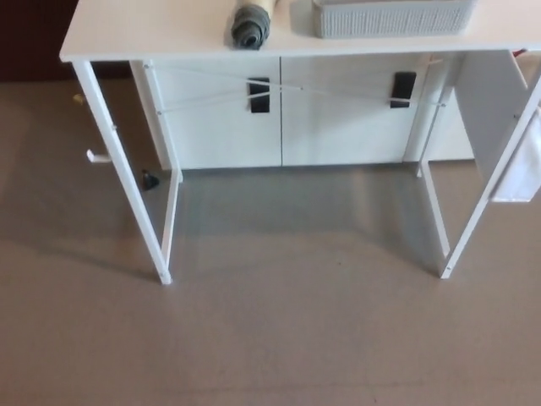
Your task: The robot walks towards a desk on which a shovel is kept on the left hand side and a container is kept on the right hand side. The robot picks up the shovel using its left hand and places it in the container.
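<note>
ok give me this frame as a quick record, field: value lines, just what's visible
desk: white, only its near edge and legs in view
shovel: grey handle end on the desk, left of the container
container: grey, ribbed, on the desk toward the right, top cut off by the frame
shovel vs container: apart, not touching
behind desk: white cabinet with two black handles
floor: grey-brown
robot hands: neither in view
task stage: shovel not yet picked up
</note>
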Controlling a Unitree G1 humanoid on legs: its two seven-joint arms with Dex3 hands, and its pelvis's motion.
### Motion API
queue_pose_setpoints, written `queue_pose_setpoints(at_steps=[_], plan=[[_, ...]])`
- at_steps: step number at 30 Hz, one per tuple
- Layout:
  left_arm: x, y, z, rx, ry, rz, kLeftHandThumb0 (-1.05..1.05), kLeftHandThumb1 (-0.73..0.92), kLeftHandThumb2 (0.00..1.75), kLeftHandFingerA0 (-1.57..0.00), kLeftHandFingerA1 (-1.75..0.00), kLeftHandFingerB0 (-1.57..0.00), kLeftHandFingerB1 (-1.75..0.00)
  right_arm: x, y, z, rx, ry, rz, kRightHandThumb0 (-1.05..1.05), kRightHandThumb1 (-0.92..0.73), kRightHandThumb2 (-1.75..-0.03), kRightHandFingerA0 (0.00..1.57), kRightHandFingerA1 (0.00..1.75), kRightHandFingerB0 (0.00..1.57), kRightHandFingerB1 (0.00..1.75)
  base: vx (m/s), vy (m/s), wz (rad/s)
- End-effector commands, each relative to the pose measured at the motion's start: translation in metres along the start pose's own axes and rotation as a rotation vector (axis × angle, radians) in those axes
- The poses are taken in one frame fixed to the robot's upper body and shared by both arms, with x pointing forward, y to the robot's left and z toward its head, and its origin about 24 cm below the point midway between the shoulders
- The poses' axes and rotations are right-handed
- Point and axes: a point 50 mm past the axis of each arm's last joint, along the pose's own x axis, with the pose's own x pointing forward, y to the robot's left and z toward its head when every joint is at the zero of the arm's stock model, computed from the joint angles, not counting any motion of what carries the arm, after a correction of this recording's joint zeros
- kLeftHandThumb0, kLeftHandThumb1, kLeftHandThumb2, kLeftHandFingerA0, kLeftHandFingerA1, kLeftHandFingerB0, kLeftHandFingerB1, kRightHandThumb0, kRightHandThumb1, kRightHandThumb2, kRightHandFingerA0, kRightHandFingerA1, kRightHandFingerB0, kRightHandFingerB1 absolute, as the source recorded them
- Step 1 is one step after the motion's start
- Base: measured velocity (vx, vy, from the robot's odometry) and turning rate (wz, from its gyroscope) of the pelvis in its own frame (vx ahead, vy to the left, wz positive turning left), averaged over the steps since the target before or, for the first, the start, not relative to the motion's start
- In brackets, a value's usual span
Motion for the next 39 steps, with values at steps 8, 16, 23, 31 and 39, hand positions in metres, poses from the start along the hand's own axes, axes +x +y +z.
queue_pose_setpoints(at_steps=[8,16,23,31,39], plan=[[0.010,0.003,0.007,0.046,-0.039,0.029,-0.36,0.64,0.59,-0.51,-0.44,-0.42,-0.38,0.005,-0.001,0.005,-0.005,-0.051,-0.020,-0.20,-0.59,-0.55,0.66,0.65,0.41,0.51,0.20,0.136,-0.02],[-0.001,0.005,0.004,0.045,-0.034,0.011,-0.36,0.66,0.60,-0.47,-0.43,-0.39,-0.38,-0.002,0.001,-0.001,-0.029,-0.034,-0.013,-0.19,-0.60,-0.55,0.67,0.64,0.42,0.50,0.22,-0.140,0.09],[-0.005,0.009,0.007,0.042,-0.039,0.024,-0.38,0.64,0.59,-0.46,-0.43,-0.37,-0.37,-0.002,0.003,0.004,-0.051,-0.047,-0.008,-0.19,-0.59,-0.55,0.67,0.62,0.44,0.50,0.22,-0.147,0.09],[-0.005,0.012,0.009,0.045,-0.055,0.036,-0.38,0.63,0.59,-0.47,-0.44,-0.38,-0.38,0.000,0.006,0.006,-0.033,-0.054,0.010,-0.20,-0.59,-0.55,0.67,0.63,0.43,0.50,0.20,0.094,0.00],[-0.005,0.014,0.011,0.084,-0.071,0.038,-0.39,0.63,0.58,-0.53,-0.45,-0.39,-0.38,0.003,0.008,0.009,-0.014,-0.059,0.009,-0.18,-0.60,-0.55,0.66,0.65,0.42,0.51,0.16,0.108,0.00]])
